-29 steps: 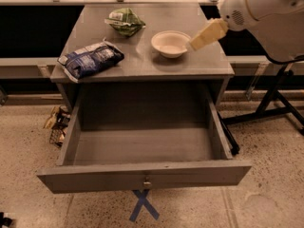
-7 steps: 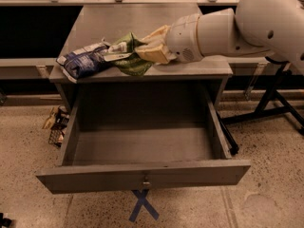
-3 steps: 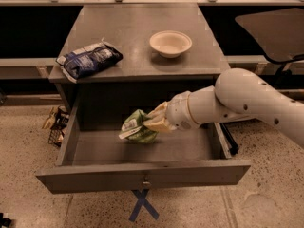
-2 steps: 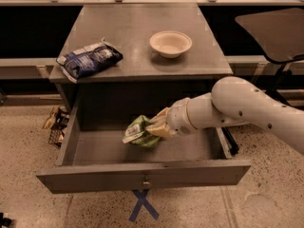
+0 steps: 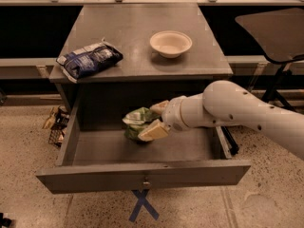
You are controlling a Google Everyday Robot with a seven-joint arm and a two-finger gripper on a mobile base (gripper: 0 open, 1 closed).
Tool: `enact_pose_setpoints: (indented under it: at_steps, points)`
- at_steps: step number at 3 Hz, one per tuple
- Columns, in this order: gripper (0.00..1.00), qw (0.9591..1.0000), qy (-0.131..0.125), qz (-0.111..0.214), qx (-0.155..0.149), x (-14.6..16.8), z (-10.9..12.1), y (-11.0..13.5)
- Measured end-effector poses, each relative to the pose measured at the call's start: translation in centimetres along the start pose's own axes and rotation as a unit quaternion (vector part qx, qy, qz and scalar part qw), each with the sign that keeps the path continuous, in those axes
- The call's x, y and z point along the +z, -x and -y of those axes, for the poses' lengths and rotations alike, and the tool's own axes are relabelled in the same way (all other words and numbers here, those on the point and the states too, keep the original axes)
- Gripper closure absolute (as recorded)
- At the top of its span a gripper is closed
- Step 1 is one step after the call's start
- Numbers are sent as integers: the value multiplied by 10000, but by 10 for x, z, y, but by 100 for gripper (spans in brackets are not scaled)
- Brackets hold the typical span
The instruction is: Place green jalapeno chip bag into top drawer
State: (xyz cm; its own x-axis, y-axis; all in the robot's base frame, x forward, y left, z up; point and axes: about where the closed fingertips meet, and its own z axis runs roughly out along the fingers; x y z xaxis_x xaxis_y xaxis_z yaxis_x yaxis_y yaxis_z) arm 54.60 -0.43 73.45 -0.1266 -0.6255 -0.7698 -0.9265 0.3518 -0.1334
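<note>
The green jalapeno chip bag (image 5: 137, 123) is a small crumpled green bag with white patches. It is inside the open top drawer (image 5: 142, 175), near the drawer's middle, low over its floor. My gripper (image 5: 154, 119) reaches in from the right on a white arm and is opening around the bag, one tan finger (image 5: 152, 131) in front of it and one behind. The drawer is pulled fully out, with a small metal knob (image 5: 145, 183) on its front panel.
On the grey cabinet top (image 5: 142, 37) lie a dark blue-and-white chip bag (image 5: 89, 60) at the left and a white bowl (image 5: 170, 43) right of centre. A small wire basket (image 5: 56, 125) stands on the floor at the left. A blue tape cross (image 5: 144, 205) marks the floor.
The gripper carried the green bag from the cabinet top down into the open drawer. Over the last second it has shifted slightly higher inside the drawer.
</note>
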Motion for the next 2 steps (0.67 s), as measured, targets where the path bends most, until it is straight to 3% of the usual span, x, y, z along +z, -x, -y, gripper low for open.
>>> enact_pose_setpoints:
  at_steps: [1,2]
  points:
    - [0,9994,-310,27,162,-11,14,15]
    - [15,9966,-694,127,426,-35,18,28]
